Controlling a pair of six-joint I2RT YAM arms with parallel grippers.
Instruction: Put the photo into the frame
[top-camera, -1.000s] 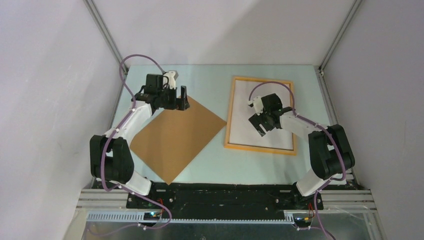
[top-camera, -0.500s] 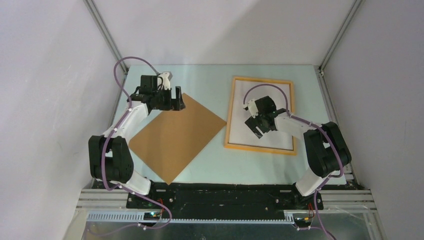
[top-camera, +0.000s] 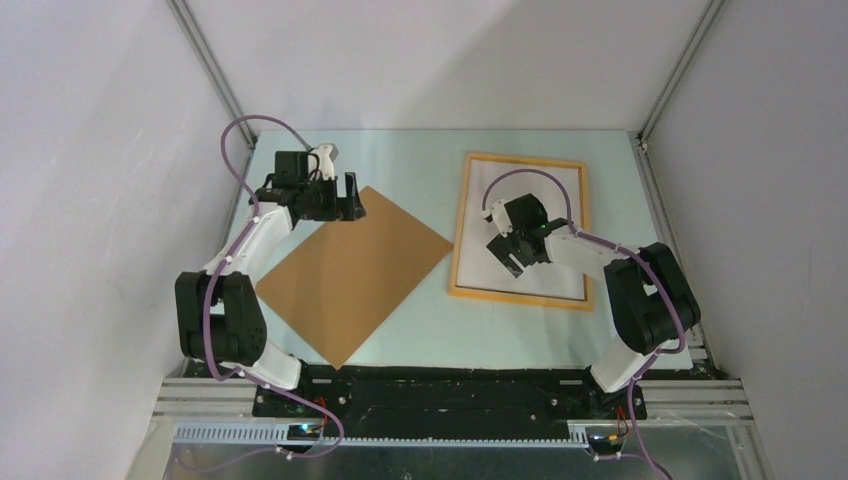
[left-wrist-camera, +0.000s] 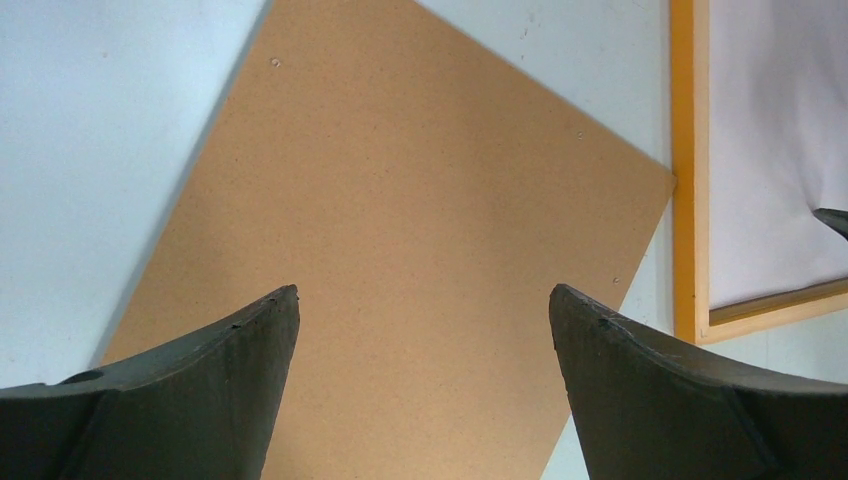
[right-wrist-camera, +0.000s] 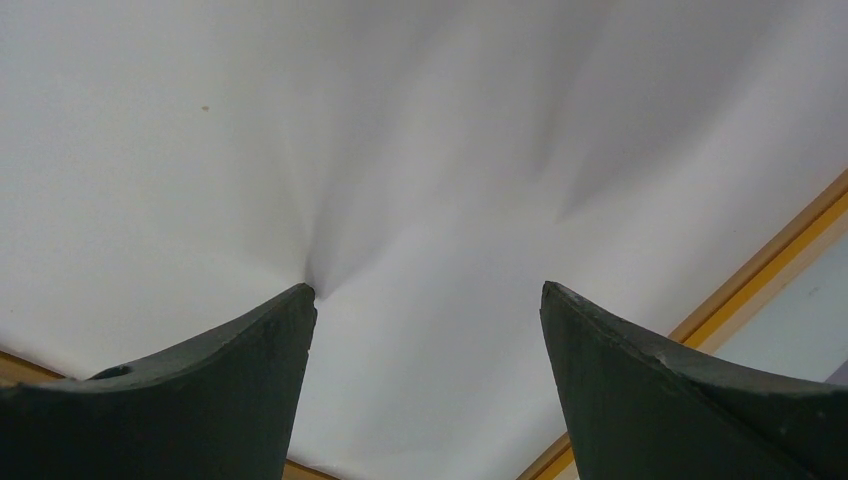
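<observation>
Directly beneath the right pincer (right-wrist-camera: 428, 292) (jaws apart) lies the photo (right-wrist-camera: 450, 130)

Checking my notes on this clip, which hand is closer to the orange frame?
Right. The open right hand is over the photo lying inside the frame; the left hand is off to the frame's left, above the brown board.

Robot lab test cell. Left arm (top-camera: 245, 245) and right arm (top-camera: 640, 290) are bolted to a black base plate (top-camera: 450, 388) at the near edge of a pale table (top-camera: 420, 160). It's boxed in w/ plain white walls (top-camera: 430, 60) and alu struts (top-camera: 205, 62) in the corners. Purple cables (top-camera: 262, 118) loop off each arm. Slotted wire duct (top-camera: 400, 434) + metal rails run along the front, w/ flat, even light throughout.
</observation>
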